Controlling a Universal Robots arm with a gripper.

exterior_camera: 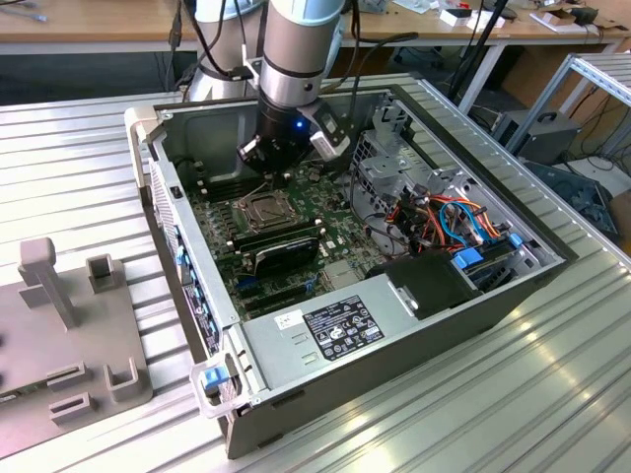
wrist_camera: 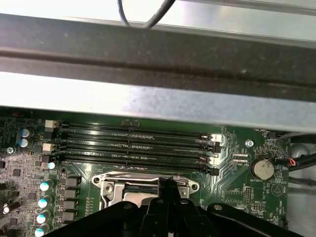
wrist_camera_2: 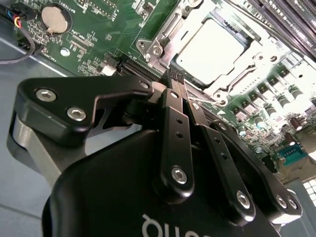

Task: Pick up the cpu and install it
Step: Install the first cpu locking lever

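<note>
- Cpu point(wrist_camera_2: 210, 49) sits flat in the socket frame point(wrist_camera_2: 148, 47) on the green board point(wrist_camera_2: 98, 29).
- Gripper point(wrist_camera_2: 174, 79) is pinched together, holding nothing, just beside the frame's six o'clock edge in the second wrist view.

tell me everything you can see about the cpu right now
The small, flat, square cpu with a dull silver-grey metal top lies level inside the square metal socket frame on the green motherboard, its top bare and uncovered. In the exterior view it sits just below the arm's black gripper. In the second wrist view the gripper's fingers are shut together, holding nothing, their tips at the frame's edge and apart from the chip. The frame's border surrounds it on all visible sides.
</note>
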